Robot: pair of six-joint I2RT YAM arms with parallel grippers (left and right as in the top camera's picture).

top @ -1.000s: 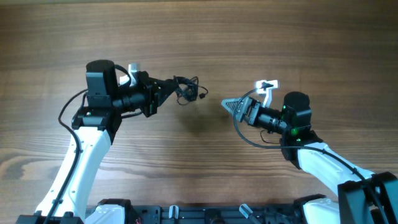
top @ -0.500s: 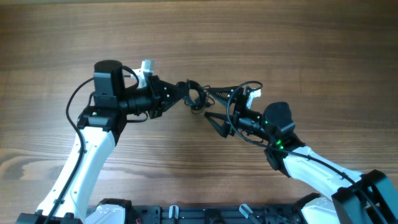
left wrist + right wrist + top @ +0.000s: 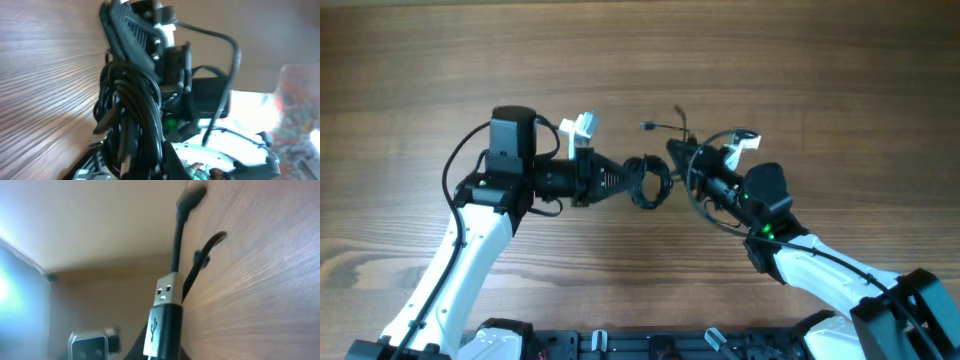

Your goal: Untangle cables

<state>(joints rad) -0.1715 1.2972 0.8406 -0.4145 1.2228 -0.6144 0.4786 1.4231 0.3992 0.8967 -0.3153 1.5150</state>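
Cables (image 3: 134, 107) are clamped in the closed left gripper (image 3: 628, 182); the closed right gripper (image 3: 677, 152) is seen pinching a USB plug (image 3: 164, 312) only from its wrist.

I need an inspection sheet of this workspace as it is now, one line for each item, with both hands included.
Surface: wooden table, bare where it shows.
Job's things: thin black cables bunched in a knot between the two arms; two loose ends jut out beside it.
Clutter: nothing seen.
Hands: left hand shut on the cables; right hand shut on a USB plug, silver tip pointing out.
Cables: thicker arm wiring loops beside the left arm; the right arm has a similar loop.
Surroundings: black rig base at the table's near edge; the background in the wrist views is blurred.
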